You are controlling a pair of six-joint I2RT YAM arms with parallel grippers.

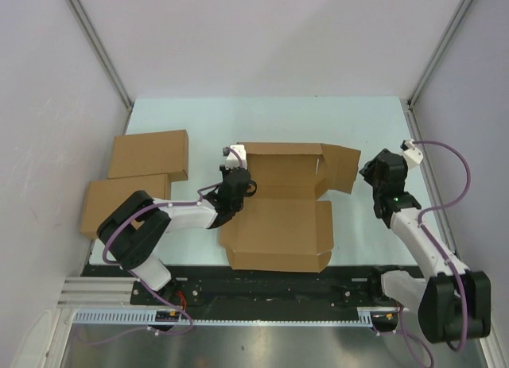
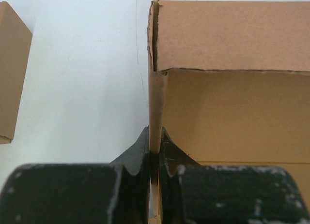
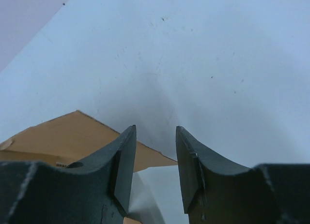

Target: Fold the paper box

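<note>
Your brown cardboard box (image 1: 278,233) runs left-right, lid nearest the arms; left gripper (image 2: 155,137) pinches its left wall, right gripper (image 3: 155,137) gapes empty.

On the pale tabletop (image 1: 199,118) we see two closed brown boxes at the left, the rear box (image 1: 149,154) just beside the nearer box (image 1: 119,205), with grey walls (image 1: 48,106) around.

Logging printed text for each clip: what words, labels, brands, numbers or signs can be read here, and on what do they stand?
No readable text in any view.
paper box: plain brown cardboard, no print.
finished boxes on the left: plain brown, no print.
left gripper and right gripper: bare dark fingers, no marking.
Arm housings in the top view: any label is too small to tell.
</note>
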